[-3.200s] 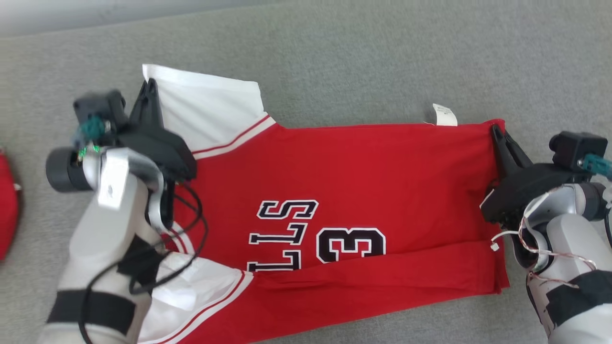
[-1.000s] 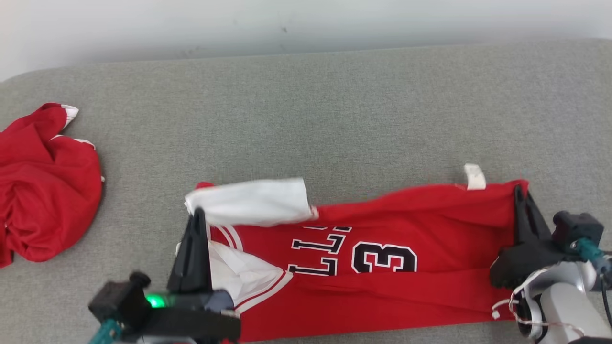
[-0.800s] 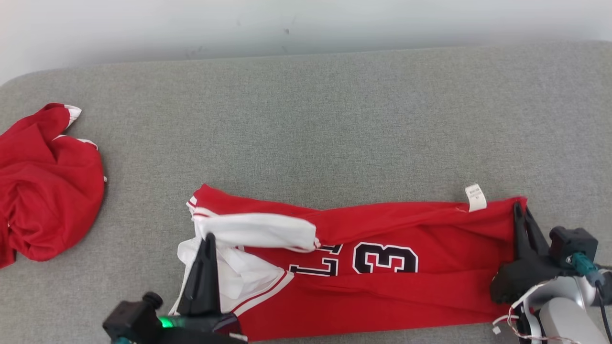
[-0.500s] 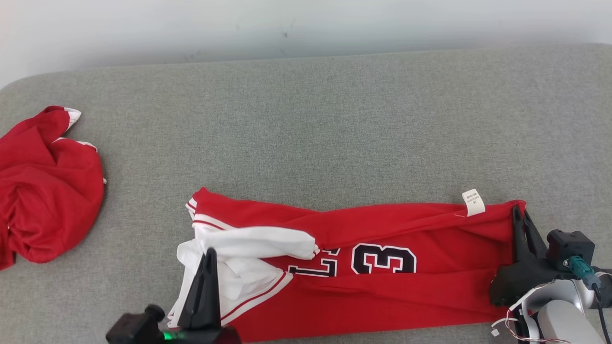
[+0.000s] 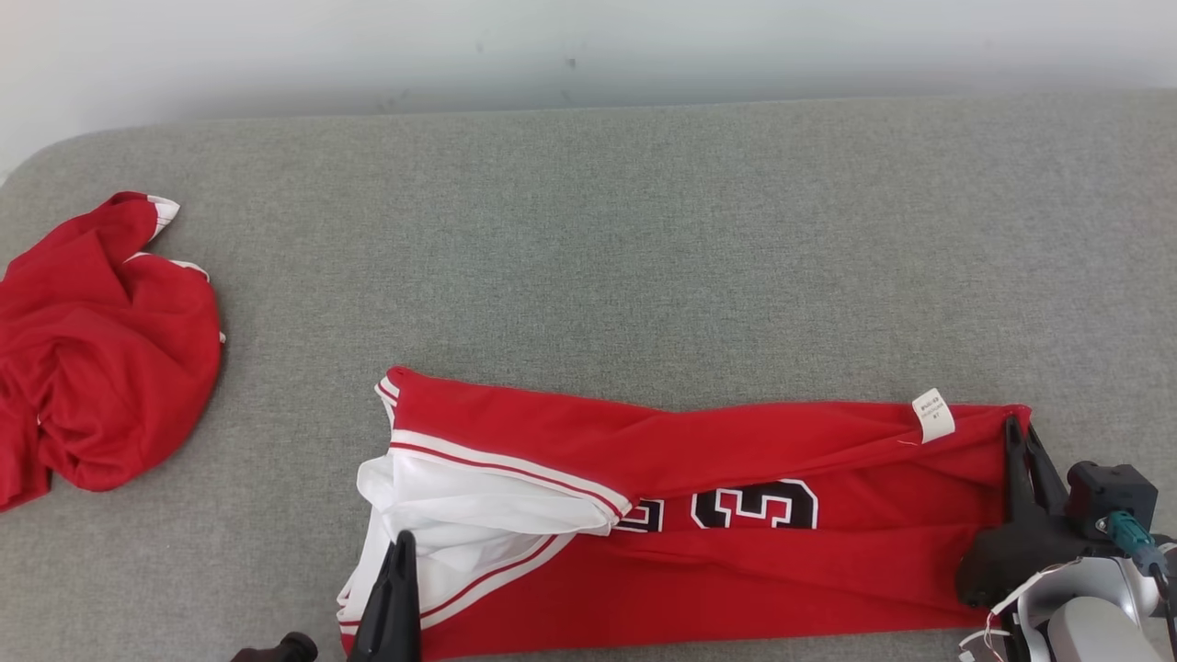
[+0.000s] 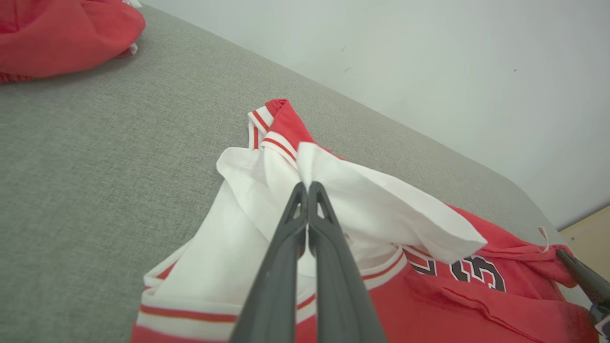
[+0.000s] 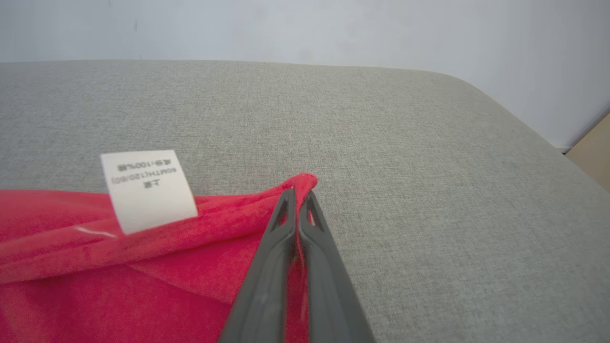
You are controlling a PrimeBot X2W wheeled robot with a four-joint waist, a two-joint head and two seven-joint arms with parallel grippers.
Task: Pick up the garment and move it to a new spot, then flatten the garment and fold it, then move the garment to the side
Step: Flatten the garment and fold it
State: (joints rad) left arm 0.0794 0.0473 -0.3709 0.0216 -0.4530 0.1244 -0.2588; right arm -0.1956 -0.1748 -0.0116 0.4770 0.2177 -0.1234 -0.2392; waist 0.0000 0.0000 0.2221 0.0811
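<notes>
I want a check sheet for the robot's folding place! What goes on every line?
Surface: grey fabric pad, flat.
Job's things: red jersey lying lengthwise, partly folded; white sleeve bunched at its left end; tag at its far right edge.
Clutter: second red garment, crumpled at the far left, apart from the jersey.
Grippers: left gripper shut on the white sleeve; right gripper shut on the jersey's right corner.
Cables: thin wires loose at the right wrist.
Surroundings: pale wall behind the pad.
</notes>
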